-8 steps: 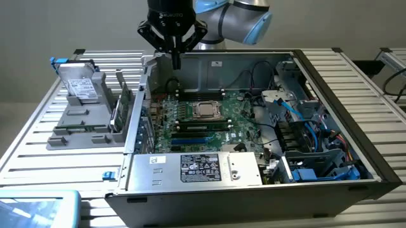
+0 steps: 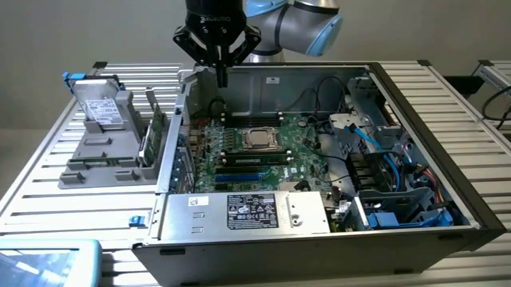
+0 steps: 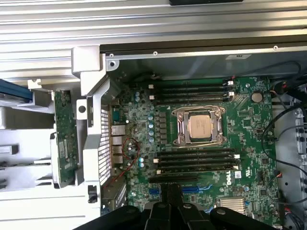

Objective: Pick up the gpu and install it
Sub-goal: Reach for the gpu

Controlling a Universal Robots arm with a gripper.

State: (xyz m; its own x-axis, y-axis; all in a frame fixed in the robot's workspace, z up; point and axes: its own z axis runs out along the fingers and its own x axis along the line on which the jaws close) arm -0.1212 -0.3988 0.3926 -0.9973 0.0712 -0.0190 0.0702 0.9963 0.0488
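Note:
The gpu (image 2: pixel 152 136) stands on edge in a grey holder (image 2: pixel 100 162) just outside the open computer case, at the exterior view's left; its green board (image 3: pixel 64 139) faces the wrist camera beside the case's perforated rear wall. My gripper (image 2: pixel 221 79) hangs above the case's back corner, over the motherboard (image 2: pixel 255 149), a short way to the gpu's right and higher than it. Its fingers (image 3: pixel 171 195) are shut together with nothing between them. The blue expansion slots (image 3: pixel 192 189) lie close by the fingertips in the wrist view.
A silver hard drive (image 2: pixel 104 110) with a white label lies on the same grey holder. The case holds a power supply (image 2: pixel 248 212), a drive cage with blue cables (image 2: pixel 399 197), and the CPU socket (image 3: pixel 200 127). A blue-edged screen (image 2: pixel 48 260) sits at the front left.

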